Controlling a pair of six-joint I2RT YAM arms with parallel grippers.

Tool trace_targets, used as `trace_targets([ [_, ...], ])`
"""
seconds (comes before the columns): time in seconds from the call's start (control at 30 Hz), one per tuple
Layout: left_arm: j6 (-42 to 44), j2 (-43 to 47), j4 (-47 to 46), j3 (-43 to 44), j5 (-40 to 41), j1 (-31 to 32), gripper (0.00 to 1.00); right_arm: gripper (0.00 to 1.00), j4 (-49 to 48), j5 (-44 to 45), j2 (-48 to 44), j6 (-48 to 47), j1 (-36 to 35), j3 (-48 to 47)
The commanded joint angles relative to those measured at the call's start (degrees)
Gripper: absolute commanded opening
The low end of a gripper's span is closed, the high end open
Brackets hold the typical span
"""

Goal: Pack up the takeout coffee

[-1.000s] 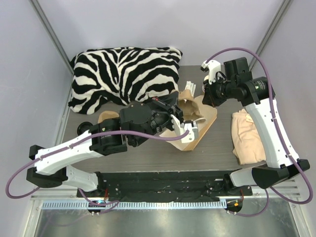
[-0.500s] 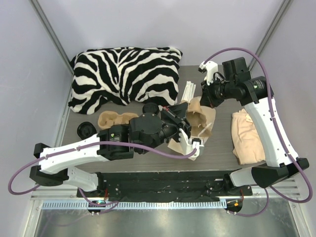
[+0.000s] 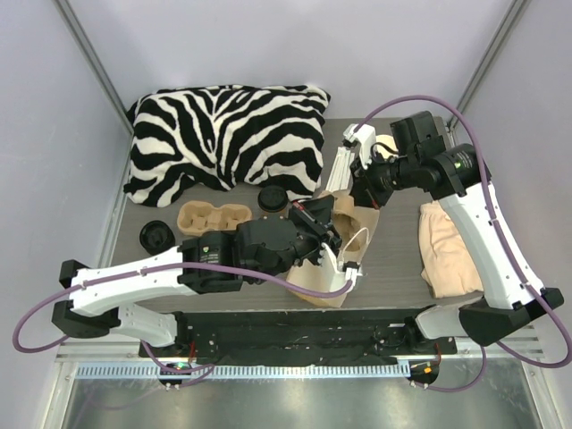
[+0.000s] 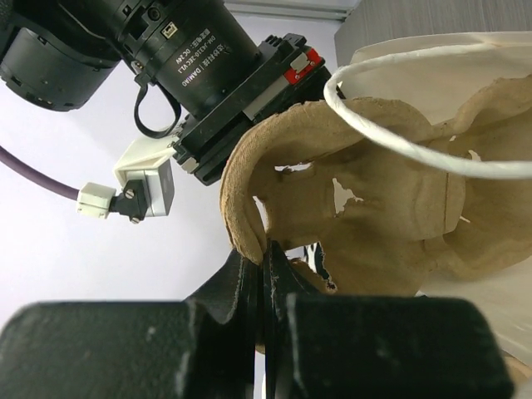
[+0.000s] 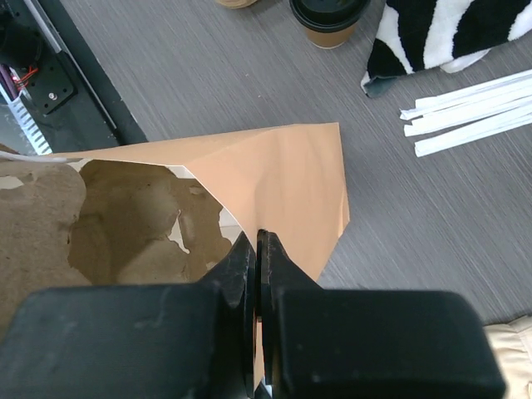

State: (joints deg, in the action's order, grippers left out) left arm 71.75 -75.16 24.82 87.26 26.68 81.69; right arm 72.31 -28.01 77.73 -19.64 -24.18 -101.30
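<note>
1. The left gripper [image 4: 264, 249] is clamped on the rim of a pulp tray [image 4: 374, 199]. Its jaws are pressed together on the edge.
2. The right gripper [image 5: 258, 241] is pinched closed on the upper edge of a brown paper bag [image 5: 283, 183], with the fingers meeting on the paper.
3. In the right wrist view the tray sits partly inside the bag's mouth, and in the left wrist view the bag's white string handle [image 4: 391, 141] loops across it.
4. From above, the bag [image 3: 313, 281] lies at the middle of the table [image 3: 393, 259], between the two grippers.
5. The coffee [image 3: 273, 197] stands upright on the table with its black lid on. It is at 11 o'clock from the bag, outside it, and apart from both grippers.
6. The coffee is just off the zebra pillow [image 3: 223, 134], at the pillow's 5 o'clock.
7. A second tray [image 3: 213, 216] lies at 8 o'clock from the coffee, just beside it.
8. A loose lid [image 3: 156, 235] sits at 8 o'clock from the second tray.
9. White sticks [image 3: 341, 166] lie at 2 o'clock from the coffee.
10. A beige cloth [image 3: 447, 250] lies at 3 o'clock from the bag, near the table's right edge.
</note>
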Motion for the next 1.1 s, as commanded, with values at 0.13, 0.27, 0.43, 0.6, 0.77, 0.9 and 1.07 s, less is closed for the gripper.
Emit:
trace_targets([
  [0.13, 1.0, 4.4, 0.2, -6.6, -2.3, 0.3, 0.00, 0.01, -0.4, -3.2, -1.0, -0.7, -1.2, -2.8],
  [0.27, -0.3, 4.7, 0.3, -8.6, -2.5, 0.3, 0.00, 0.01, -0.4, -3.0, -2.0, -0.8, -3.4, -3.0],
  [0.43, -2.0, 5.0, 0.8, -11.2, -2.9, 0.3, 0.00, 0.01, -0.9, -2.2, -3.2, -0.9, -6.3, -1.8],
  [0.6, -4.9, 4.9, 0.7, -13.1, -3.4, 0.7, 0.00, 0.01, -1.3, -1.4, -3.6, -1.5, -8.3, -0.9],
  [0.77, -8.5, 4.9, -2.1, -11.4, -3.7, 0.8, 0.00, 0.01, -2.4, -2.4, -5.3, -3.1, -9.3, 1.6],
  [0.9, -12.9, 4.6, -0.1, -6.9, -4.7, 0.8, 0.00, 0.01, -6.0, -3.5, -8.5, -5.1, -9.3, 5.7],
  [1.07, -14.5, 4.5, 3.1, -3.5, -5.2, 0.7, 0.00, 0.01, -7.6, -3.0, -9.4, -5.6, -9.4, 7.4],
])
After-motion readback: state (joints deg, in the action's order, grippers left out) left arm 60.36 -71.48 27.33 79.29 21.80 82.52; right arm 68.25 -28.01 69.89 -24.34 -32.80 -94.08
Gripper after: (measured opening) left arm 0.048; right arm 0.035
